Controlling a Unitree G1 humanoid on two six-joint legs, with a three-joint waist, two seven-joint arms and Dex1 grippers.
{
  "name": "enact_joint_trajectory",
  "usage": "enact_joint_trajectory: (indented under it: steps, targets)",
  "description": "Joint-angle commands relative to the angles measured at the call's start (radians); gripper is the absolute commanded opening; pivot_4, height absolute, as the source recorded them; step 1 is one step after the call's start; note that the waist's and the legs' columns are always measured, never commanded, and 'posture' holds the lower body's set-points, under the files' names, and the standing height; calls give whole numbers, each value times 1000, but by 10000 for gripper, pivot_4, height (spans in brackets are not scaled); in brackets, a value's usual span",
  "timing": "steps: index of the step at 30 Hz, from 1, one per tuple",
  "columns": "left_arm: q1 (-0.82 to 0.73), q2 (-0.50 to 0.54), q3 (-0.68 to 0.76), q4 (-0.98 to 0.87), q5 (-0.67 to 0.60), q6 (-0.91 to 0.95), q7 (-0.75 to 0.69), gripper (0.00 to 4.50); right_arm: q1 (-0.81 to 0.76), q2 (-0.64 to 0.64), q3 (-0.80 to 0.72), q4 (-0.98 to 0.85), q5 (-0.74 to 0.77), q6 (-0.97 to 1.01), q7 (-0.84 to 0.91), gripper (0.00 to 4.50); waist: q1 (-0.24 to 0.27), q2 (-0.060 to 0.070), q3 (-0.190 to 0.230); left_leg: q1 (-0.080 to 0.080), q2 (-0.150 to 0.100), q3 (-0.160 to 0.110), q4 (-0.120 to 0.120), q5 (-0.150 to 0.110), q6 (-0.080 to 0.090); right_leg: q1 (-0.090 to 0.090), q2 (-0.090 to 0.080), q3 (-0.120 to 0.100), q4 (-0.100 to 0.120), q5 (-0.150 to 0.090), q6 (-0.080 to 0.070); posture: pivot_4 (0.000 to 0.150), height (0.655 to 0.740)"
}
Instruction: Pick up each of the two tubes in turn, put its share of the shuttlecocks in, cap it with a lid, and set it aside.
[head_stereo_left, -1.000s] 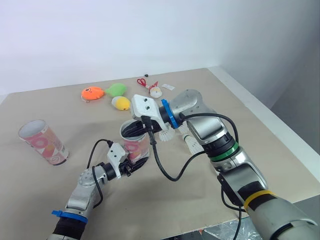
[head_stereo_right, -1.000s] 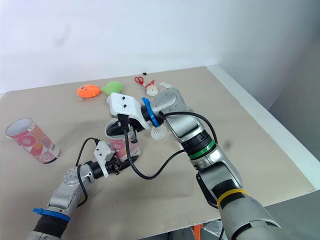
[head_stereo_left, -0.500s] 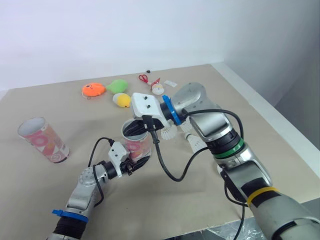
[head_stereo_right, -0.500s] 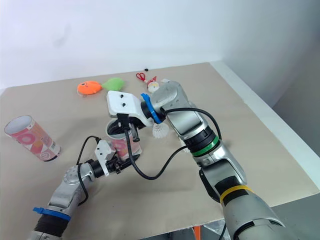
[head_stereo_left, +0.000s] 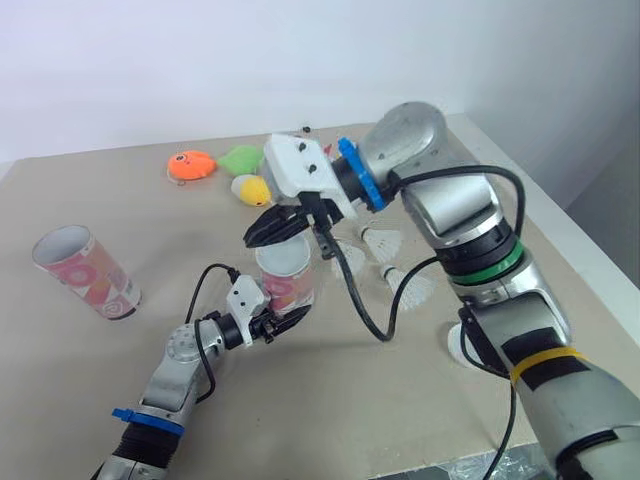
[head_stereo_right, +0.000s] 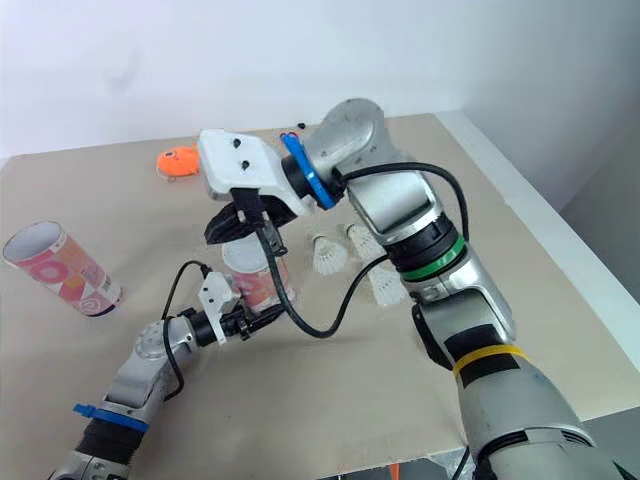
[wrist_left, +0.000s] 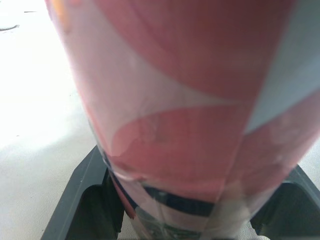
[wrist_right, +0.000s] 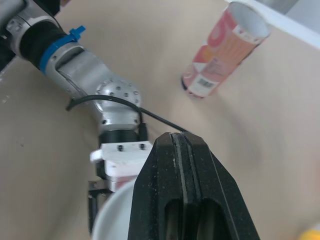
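Left wrist view: tube (wrist_left: 190, 100) between fingers (wrist_left: 80, 210)

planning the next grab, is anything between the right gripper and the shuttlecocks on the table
Nothing solid that I can see. The right gripper hangs over the mouth of the tube, which the left gripper holds; the shuttlecocks lie in the open to its right. Only the arm's own black cable dangles across them.

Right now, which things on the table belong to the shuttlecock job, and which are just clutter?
Job: held tube, second tube, loose shuttlecocks.
Lying about: orange toy, green toy, yellow toy.
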Motion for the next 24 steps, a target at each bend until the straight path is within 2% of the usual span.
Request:
enact_joint_trajectory:
  steps: [1,11,17,24]
  targets:
    - [29,-1,-38,51,24,39,5,25434,-36,-63,15,-4,-33,-25,26,297,0,0,0,0,0,0,0,0,0,0,0,1,0,0,0,1500,7400]
    - [31,2,-38,45,23,44,5,25434,28,-125,167,-33,-160,-80,33,297,0,1,1,1,0,1,0,0,0,1,0,1,0,0,0,1500,7400]
    - [31,1,-38,41,23,51,3,25434,98,-109,255,-74,-217,-77,22,297,0,1,-1,5,-1,1,0,0,0,5,0,2,-1,0,2,1500,7400]
    - [31,-1,-39,41,22,52,4,25434,146,-68,292,-93,-253,-57,46,297,-2,3,-15,8,0,1,-1,-1,1,6,1,2,-1,-2,2,1500,7400]
